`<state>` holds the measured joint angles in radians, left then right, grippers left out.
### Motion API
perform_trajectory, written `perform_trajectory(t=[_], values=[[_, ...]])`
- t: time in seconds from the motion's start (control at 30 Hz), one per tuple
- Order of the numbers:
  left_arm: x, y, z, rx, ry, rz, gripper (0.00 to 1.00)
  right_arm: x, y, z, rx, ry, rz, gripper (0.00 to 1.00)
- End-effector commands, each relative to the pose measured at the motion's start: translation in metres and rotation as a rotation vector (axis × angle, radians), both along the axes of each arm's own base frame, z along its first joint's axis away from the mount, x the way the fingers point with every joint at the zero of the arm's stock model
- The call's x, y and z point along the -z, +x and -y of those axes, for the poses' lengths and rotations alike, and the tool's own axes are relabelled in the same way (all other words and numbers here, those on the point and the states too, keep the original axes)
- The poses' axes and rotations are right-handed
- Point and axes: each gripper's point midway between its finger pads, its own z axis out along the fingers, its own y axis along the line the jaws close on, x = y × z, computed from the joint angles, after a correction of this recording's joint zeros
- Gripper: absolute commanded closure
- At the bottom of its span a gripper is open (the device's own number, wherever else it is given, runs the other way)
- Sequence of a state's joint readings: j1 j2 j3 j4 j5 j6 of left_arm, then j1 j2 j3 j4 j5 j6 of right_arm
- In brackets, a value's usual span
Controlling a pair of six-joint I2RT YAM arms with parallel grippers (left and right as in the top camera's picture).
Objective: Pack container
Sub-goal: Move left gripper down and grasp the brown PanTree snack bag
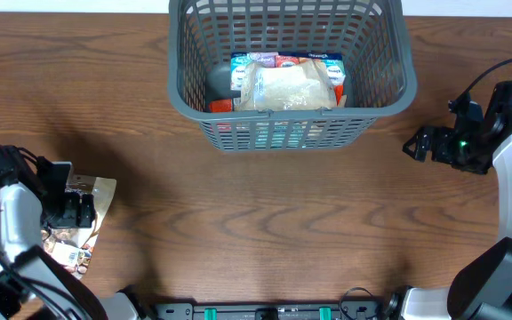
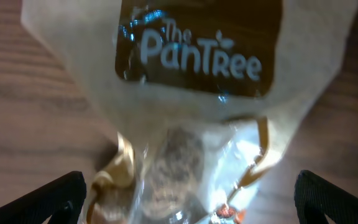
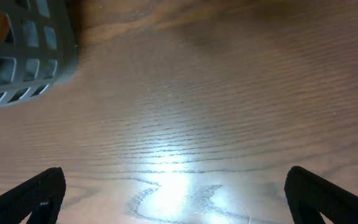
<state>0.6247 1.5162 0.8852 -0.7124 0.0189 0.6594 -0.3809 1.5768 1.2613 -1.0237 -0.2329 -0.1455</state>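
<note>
1. With its jaws spread wide, the left gripper (image 1: 78, 212) hangs over a packet (image 2: 194, 93) printed "The PanTree", one finger on each side; whether either touches it cannot be told.
2. The container (image 1: 178, 89) stands at the far middle of the table (image 1: 265, 222), with snacks (image 1: 284, 84) inside.
3. The right gripper (image 3: 179, 196), jaws likewise wide apart, holds nothing and hangs above bare wood near the container's right corner.

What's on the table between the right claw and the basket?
Nothing: only bare table between the right gripper and the basket, seen from overhead.
</note>
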Motion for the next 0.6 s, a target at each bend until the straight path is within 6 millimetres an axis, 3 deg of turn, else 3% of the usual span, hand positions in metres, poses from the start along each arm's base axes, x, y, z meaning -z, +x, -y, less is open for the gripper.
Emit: perform_trajectory(t=[0.0,0.33,0.37,0.5,0.57], values=[[0.014,0.002,-0.003,0.016,-0.015,-0.027,0.01,-0.005,-0.001,-0.002,0.006,0.001,0.012,0.01],[0.052,0.007,-0.001,0.014,-0.083,-0.067,0.02,-0.005,-0.001,-0.002,0.006,0.002,0.009,0.01],[0.053,0.009,0.002,0.016,-0.098,-0.059,0.07,-0.005,-0.002,-0.002,0.006,0.002,0.008,0.01],[0.055,0.013,0.003,0.018,-0.109,-0.043,0.49,-0.004,-0.002,-0.002,0.006,0.004,0.005,0.01],[0.055,0.013,0.003,0.018,-0.11,-0.041,0.55,-0.004,-0.003,-0.003,0.006,0.004,0.004,0.01]])
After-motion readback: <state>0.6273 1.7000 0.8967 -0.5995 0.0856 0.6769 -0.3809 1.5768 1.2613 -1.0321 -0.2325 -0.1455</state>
